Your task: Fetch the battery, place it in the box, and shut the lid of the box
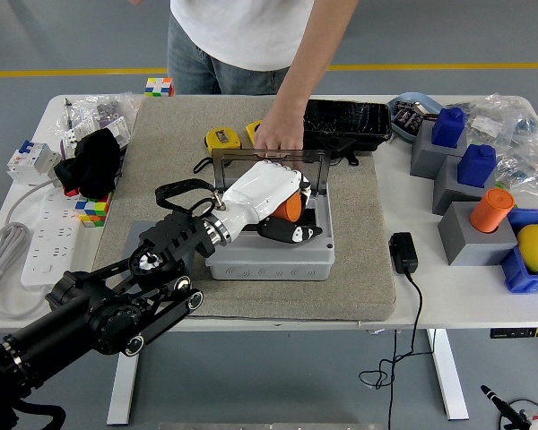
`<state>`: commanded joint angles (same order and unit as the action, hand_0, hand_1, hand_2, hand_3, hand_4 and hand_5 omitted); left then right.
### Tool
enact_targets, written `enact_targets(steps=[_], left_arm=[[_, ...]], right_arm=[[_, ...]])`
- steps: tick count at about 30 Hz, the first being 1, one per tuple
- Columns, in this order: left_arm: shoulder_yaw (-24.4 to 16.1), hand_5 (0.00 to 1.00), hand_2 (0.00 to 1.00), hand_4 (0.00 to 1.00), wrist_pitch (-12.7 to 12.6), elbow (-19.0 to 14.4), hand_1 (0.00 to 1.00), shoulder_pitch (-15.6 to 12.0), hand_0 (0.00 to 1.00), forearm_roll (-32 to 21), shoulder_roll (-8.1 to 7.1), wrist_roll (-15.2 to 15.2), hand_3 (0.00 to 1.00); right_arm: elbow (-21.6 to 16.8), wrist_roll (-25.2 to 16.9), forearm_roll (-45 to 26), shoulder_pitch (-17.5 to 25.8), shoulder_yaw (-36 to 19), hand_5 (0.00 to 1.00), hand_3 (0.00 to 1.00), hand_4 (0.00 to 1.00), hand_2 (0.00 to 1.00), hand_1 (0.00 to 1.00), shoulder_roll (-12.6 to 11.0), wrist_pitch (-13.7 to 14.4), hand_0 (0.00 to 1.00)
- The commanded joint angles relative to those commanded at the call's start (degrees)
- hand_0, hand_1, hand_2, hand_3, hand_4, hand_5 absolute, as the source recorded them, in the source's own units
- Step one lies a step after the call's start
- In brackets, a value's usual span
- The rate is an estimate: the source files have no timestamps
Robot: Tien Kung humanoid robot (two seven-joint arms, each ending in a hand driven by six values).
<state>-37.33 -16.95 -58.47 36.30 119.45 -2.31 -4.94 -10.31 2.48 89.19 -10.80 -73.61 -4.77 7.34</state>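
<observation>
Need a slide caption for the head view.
Left hand lowers orange battery into open grey box; person's hand steadies lid.

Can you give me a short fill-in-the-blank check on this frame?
1. The left hand holds an object coloured ____ over the open grey box.
2. The box's clear lid stands ____.
3. A person's hand rests at the lid's ____ edge.

Missing words: orange; open; top

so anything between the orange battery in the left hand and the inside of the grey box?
Nothing visible except the left hand's own black fingers. The left hand holds the orange cylindrical battery over the open grey plastic box; its clear lid stands upright behind, steadied by a person's hand.
</observation>
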Motion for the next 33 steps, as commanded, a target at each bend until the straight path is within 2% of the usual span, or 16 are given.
enact_targets(steps=[4,5,10,11,22,33], left_arm=[[-0.3,0.539,0.185,0.907,0.11,0.1,0.135,0.0,0.121,-0.92,0.02,-0.36,0.216],[-0.28,0.738,0.19,0.941,0.16,0.17,0.14,-0.05,0.123,-1.39,0.02,-0.56,0.226],[0.0,0.738,0.19,0.941,0.45,0.42,0.14,-0.29,0.123,-2.48,0.01,-0.96,0.226],[0.02,0.832,0.19,0.958,0.48,0.45,0.144,-0.32,0.128,-2.59,0.02,-1.0,0.231],[0.13,0.859,0.191,0.955,0.41,0.58,0.14,-0.47,0.127,-2.44,0.16,-0.95,0.234],[0.51,0.827,0.191,0.953,-0.17,2.53,0.142,1.03,0.127,-2.52,0.28,-2.4,0.232]], right_arm=[[0.0,-0.02,-0.29,0.01,0.34,0.998,0.843,0.998,0.794,0.822,0.02,-0.01,0.852],[0.0,-0.02,-0.35,0.05,0.45,0.998,0.843,0.998,0.792,0.821,0.03,-0.01,0.853],[0.0,0.03,-0.48,0.14,0.64,0.998,0.843,0.998,0.792,0.821,0.01,-0.02,0.853],[0.0,0.02,-0.56,0.13,0.73,0.998,0.843,0.998,0.792,0.821,-0.02,-0.02,0.852],[0.0,0.05,-0.49,0.2,0.65,0.998,0.844,0.998,0.792,0.819,-0.01,-0.02,0.853],[0.0,0.02,-0.67,-0.05,0.6,0.998,0.843,0.998,0.791,0.82,0.2,0.01,0.853]])
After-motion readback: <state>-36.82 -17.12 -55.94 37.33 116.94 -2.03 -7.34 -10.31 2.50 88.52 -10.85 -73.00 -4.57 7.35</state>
